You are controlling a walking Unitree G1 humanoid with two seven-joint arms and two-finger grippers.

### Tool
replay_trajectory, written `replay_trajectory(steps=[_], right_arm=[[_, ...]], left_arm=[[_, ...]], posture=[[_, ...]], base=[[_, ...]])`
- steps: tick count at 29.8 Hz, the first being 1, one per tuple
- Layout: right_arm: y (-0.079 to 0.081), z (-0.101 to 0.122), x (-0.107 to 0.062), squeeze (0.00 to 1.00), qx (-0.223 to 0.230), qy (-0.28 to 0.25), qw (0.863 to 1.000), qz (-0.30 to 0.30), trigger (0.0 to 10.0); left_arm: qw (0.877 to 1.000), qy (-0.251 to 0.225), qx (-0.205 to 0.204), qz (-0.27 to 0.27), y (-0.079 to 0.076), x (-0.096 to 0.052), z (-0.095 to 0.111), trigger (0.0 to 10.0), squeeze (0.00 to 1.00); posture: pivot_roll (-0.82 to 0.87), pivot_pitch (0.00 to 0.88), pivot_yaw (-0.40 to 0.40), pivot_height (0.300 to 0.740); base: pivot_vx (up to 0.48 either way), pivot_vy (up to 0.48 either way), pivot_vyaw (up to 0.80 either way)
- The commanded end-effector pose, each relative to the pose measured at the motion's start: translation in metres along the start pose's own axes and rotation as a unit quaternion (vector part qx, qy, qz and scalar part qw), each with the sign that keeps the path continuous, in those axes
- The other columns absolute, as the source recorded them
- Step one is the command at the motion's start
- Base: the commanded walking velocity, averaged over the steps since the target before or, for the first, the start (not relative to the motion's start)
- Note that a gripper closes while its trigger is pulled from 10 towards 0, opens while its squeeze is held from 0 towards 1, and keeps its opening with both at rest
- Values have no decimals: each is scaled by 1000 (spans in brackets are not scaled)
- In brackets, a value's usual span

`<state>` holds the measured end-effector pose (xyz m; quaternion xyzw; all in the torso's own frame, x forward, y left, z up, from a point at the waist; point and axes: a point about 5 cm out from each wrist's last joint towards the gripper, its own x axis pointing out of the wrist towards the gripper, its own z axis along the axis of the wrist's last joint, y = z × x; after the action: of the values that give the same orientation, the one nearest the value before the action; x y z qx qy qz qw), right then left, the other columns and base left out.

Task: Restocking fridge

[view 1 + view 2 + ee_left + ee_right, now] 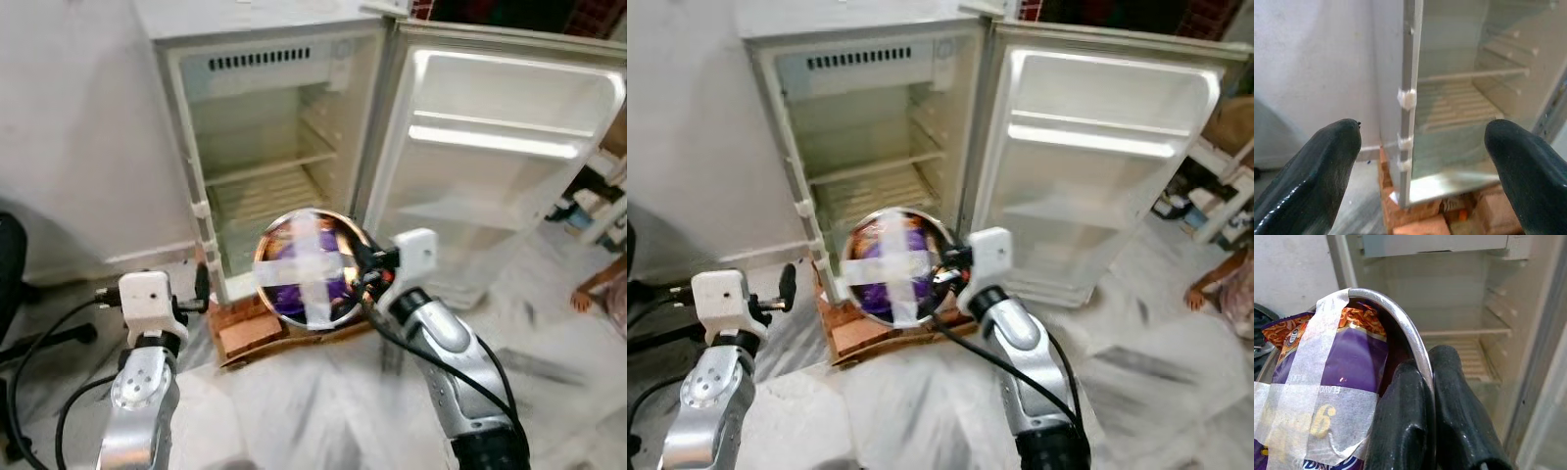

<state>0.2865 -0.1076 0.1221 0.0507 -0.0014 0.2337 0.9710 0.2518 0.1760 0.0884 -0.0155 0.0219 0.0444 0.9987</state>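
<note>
Nearest, the right gripper [1422,382] has its jaws clamped on the rim of a steel bowl [306,266] holding a taped purple snack packet [1327,382], carried in front of the fridge. The left gripper [1422,142] is held low alongside, jaws wide and empty. Beyond, the open fridge [265,147] stands on bricks [245,328], its wire shelf [269,171] bare. The loading step is likely under way; next the bowl needs reaching forward onto that shelf.

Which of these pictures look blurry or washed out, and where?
Both eye views: the floor at lower right is streaked with motion blur, and the open fridge door glares white. Left wrist view: the near fingers are soft. Right wrist view: the taped bowl is fairly sharp.
</note>
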Motion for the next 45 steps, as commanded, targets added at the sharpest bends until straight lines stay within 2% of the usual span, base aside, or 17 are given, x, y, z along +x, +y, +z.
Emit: replay_trajectory(steps=[1,11,18,24,45], right_arm=[[-7,7,-2,0,-4,-17,1000,-15,10000],[-15,6,-3,0,-8,-10,999,-41,10000],[-27,3,-12,0,-14,-1,997,-73,10000],[-28,-1,-21,0,-25,6,997,-69,10000],[-30,1,-17,0,-28,3,996,-87,10000]], left_arm=[[1000,0,-1,-2,-2,-1,0,10000,0],[1000,-1,-1,2,-1,-2,0,10000,0],[1000,2,0,8,5,-16,-4,10000,0],[1000,7,1,8,5,-18,-5,10000,0],[1000,1,-2,-3,-1,-15,-2,10000,0]], posture=[[69,59,-40,740],[68,56,-41,740],[69,62,-46,740],[64,66,-47,740],[63,69,-45,740]], base=[[364,311,794],[224,232,86],[77,0,0],[277,0,0],[336,0,0]])
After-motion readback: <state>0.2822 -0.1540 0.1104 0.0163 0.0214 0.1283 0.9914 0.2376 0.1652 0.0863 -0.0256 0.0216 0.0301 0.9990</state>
